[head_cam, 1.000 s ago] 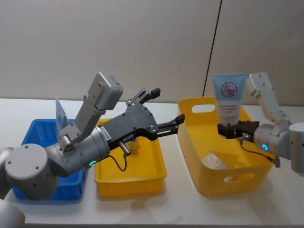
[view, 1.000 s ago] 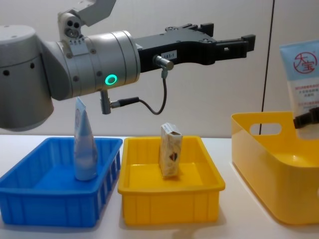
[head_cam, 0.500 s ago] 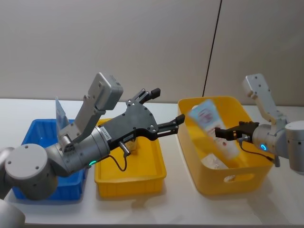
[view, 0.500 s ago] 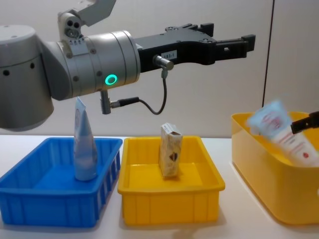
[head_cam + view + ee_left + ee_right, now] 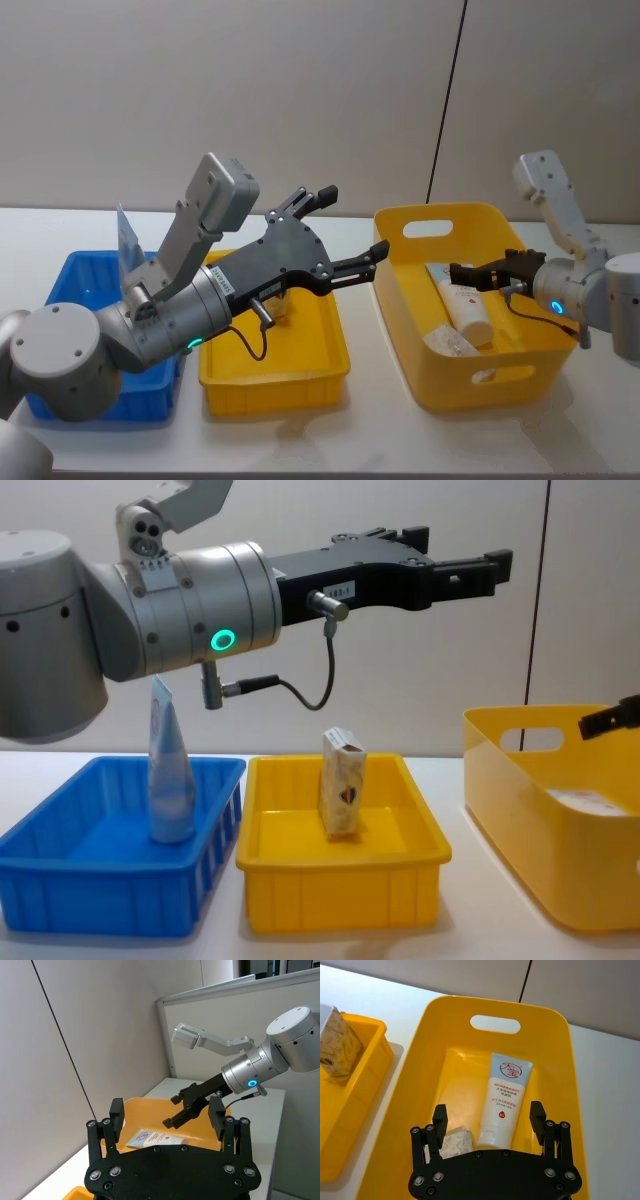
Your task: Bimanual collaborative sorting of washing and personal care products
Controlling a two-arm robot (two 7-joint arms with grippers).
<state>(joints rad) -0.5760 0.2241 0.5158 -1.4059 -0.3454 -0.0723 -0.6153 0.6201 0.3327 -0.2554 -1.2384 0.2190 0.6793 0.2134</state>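
Note:
A light-blue and white tube with a red round logo (image 5: 504,1097) lies flat in the yellow basket (image 5: 495,1002), beside a small cream carton (image 5: 454,1142). My right gripper (image 5: 488,1110) hovers just above the tube, open and holding nothing. In the head view the tube (image 5: 462,305) rests just below that gripper (image 5: 470,275). My left gripper (image 5: 345,232) hangs open and high over the yellow tray (image 5: 330,370), pointing toward the basket. Another tube (image 5: 170,770) stands upright in the blue bin (image 5: 100,880). A cream carton (image 5: 342,780) stands in the yellow tray (image 5: 340,890).
The three containers stand in a row on the white table, the blue bin on the left, the yellow tray in the middle and the basket (image 5: 530,820) on the right. A wall with a thin dark cable rises close behind.
My right gripper opened and let go of the red-logo tube. It tipped over from upright and now lies flat in the yellow basket. The left arm has not moved.

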